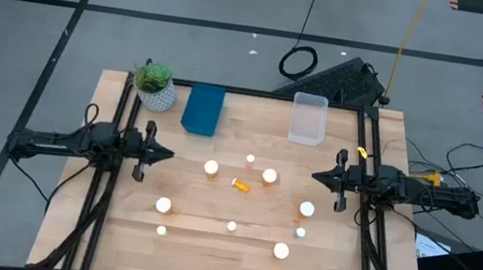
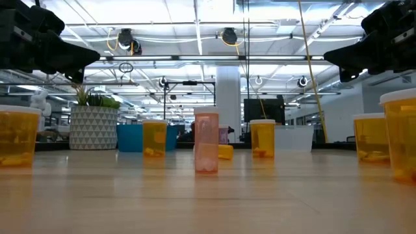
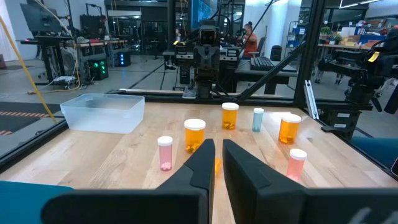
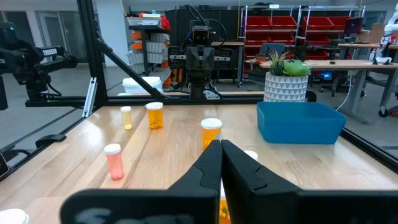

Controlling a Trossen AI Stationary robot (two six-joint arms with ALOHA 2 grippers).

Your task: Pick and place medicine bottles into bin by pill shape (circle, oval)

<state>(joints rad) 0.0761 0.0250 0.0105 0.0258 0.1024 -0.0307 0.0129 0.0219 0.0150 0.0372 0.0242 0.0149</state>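
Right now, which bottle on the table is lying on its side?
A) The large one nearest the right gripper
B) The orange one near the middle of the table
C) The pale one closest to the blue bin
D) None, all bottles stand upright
B: in the high view the small orange bottle near the table's middle shows its long side, while the others show only round white caps.

Both arms extend level from opposite edges of the surface, pointing inward toward each other. Left hand [image 1: 166,154] is raised, its fingers nearly together. Right hand [image 1: 316,177] is likewise raised, its fingers nearly together, holding nothing.
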